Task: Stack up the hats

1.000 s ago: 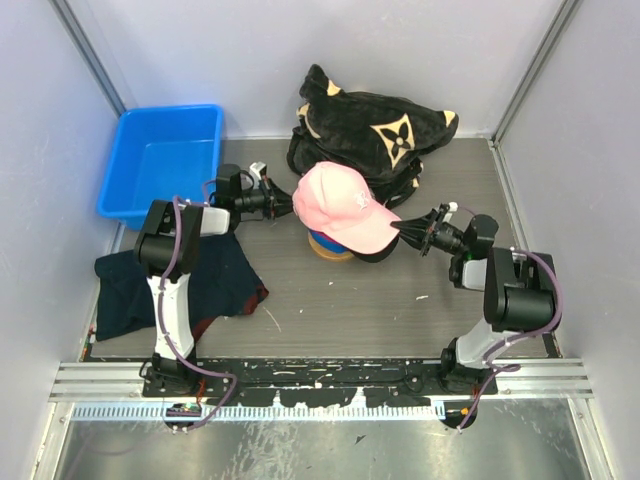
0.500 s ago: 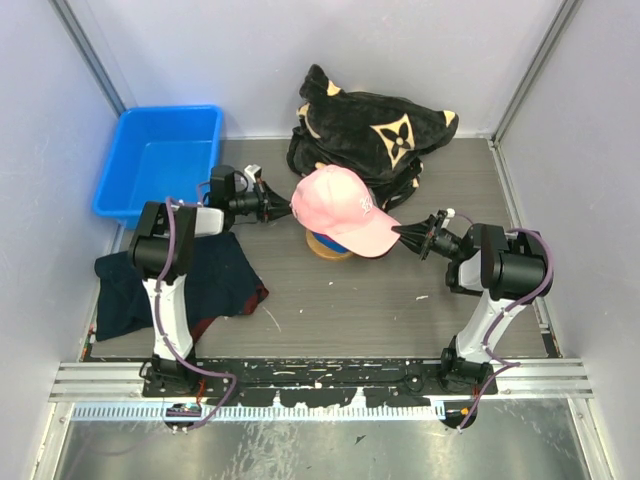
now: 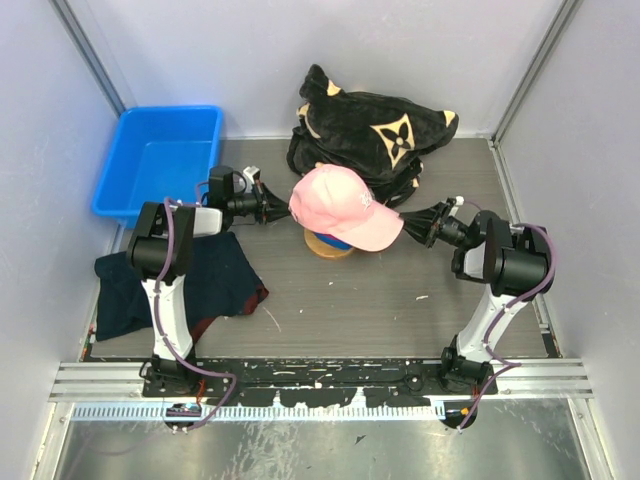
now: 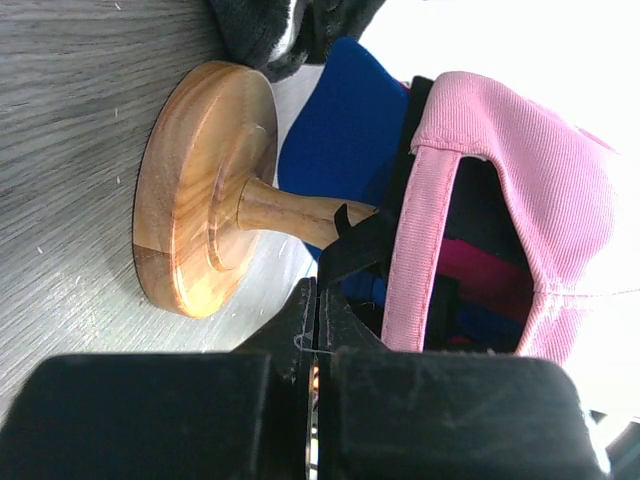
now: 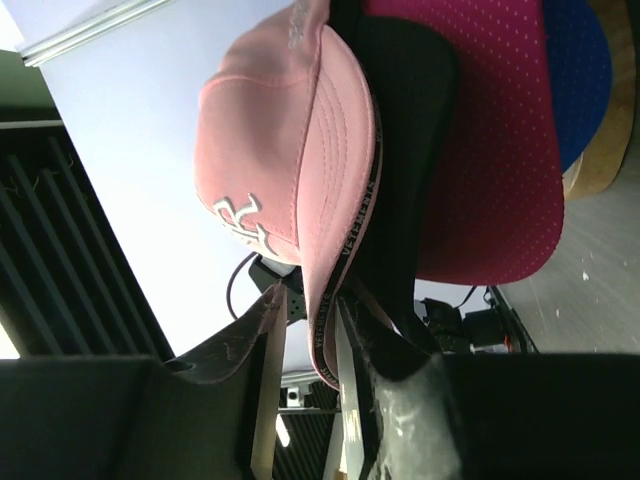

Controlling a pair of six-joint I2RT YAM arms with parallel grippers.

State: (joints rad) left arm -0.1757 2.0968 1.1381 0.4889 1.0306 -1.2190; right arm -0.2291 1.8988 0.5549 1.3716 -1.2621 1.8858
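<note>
Since a moment ago my right arm has swung in closer, and the light pink hat (image 3: 340,205) has sunk lower onto the pile. It now sits on top of the black hat (image 5: 400,130), the magenta hat (image 5: 490,150) and the blue hat (image 4: 340,130). They are all on the wooden stand (image 4: 200,200) in the middle of the table (image 3: 380,300). My right gripper (image 3: 418,222) has its jaws a little way apart, with the pink brim loose between them. My left gripper (image 3: 278,208) is pressed shut at the back of the hat. I think the best move is to let go all the way, then pull straight back slowly so the brim does not drag and tip the pile. I cannot tell if my left jaws pinch a strap. The black hat is mostly hidden.
</note>
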